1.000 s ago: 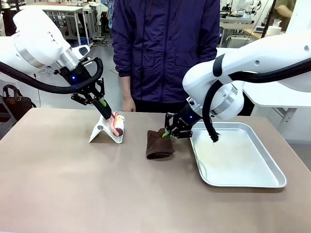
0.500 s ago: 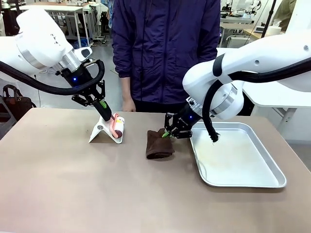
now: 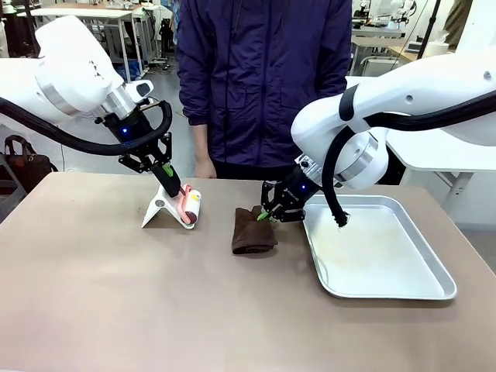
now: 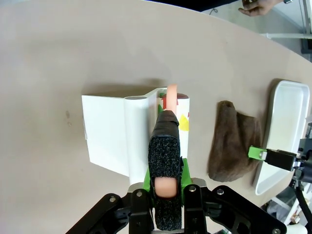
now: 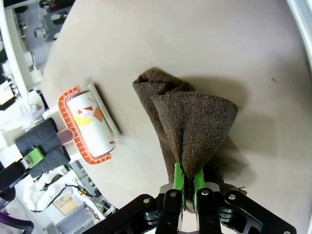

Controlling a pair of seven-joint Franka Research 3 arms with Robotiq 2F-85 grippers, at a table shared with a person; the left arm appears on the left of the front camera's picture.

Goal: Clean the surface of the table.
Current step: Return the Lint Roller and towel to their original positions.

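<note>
Since the earlier frame, the left arm's upper housing has shifted toward frame centre in the front view, and the lint roller [image 3: 188, 208] now sits slightly lower on its white stand [image 3: 163, 209]; the brown cloth [image 3: 251, 230] has shifted marginally left.

Left gripper [image 3: 172, 189]: located left of centre in the front view, jaws clamped narrow on the lint roller's pink, foam-wrapped handle [image 4: 164, 161]. The left wrist view shows the handle pinched between the green pads, with the roller head resting against the white stand.

Right gripper [image 3: 267, 213]: located at frame centre in the front view, jaws closed tight on a gathered edge of the brown cloth. The right wrist view shows the cloth [image 5: 185, 122] fanning out from the green fingers [image 5: 178, 179], its lower folds lying on the table [image 3: 116, 302].

Table: the tan-brown top fills the lower half of the front view. It carries the stand left of centre, the cloth at centre, and a silver tray [image 3: 387, 291] at right, just beside the cloth.

A person in a dark purple jacket [image 3: 263, 77] stands at the far edge, top centre, with one hand [image 3: 204, 167] hanging behind the table edge.
</note>
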